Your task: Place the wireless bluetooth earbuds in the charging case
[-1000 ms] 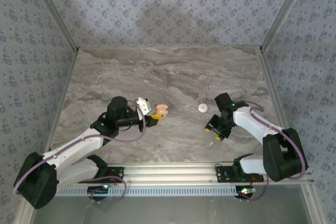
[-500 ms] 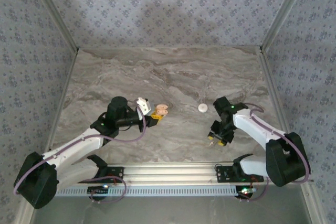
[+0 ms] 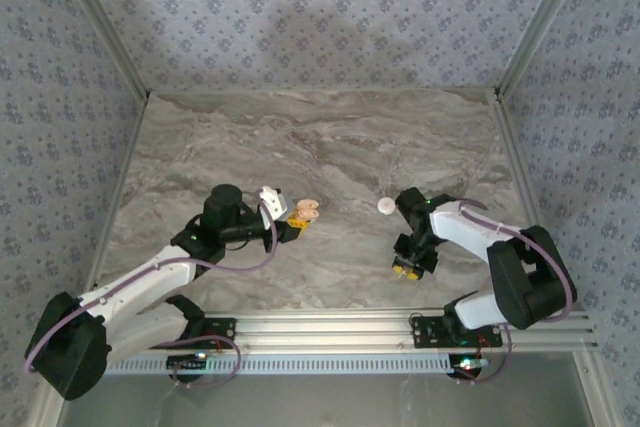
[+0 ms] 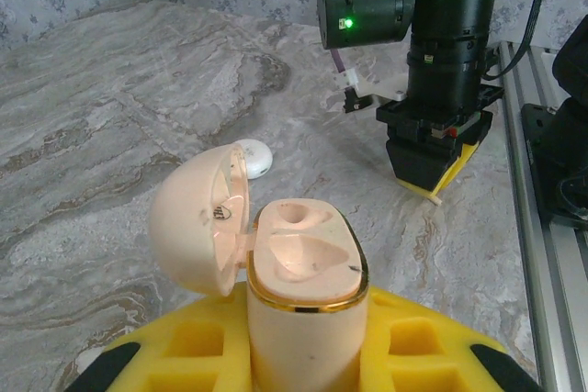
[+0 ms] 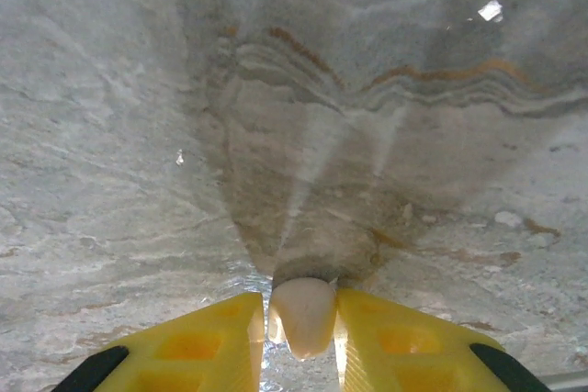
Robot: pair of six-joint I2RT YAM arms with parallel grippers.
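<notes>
Table: marble-patterned table (image 3: 320, 137) seen whole from the top camera, with patterned walls on three sides.
Left gripper: the left gripper (image 3: 296, 220) is clenched on the charging case, left of the table's middle. Its own wrist camera shows yellow fingers (image 4: 413, 355) pressed to both sides of the case body.
Right gripper: the right gripper (image 3: 408, 265) points straight down at the table on the right side. Its wrist view shows yellow fingers (image 5: 202, 351) part open around one earbud, not yet gripping it.
Charging case: one charging case (image 4: 303, 319), pale pink with a gold rim, standing upright. From above it is just a small pink shape. The left wrist view shows the lid (image 4: 197, 222) hinged open to the left and two wells (image 4: 303, 259), both unfilled.
Disc: one white round disc (image 4: 253, 159) lies flat on the table beyond the case, between the two grippers and apart from both.
Earbud: one earbud (image 5: 301, 317), pale pinkish-white, lies on the table between the right fingertips. In the right wrist view its rounded end is at the top. From above only a small pale tip of it shows.
</notes>
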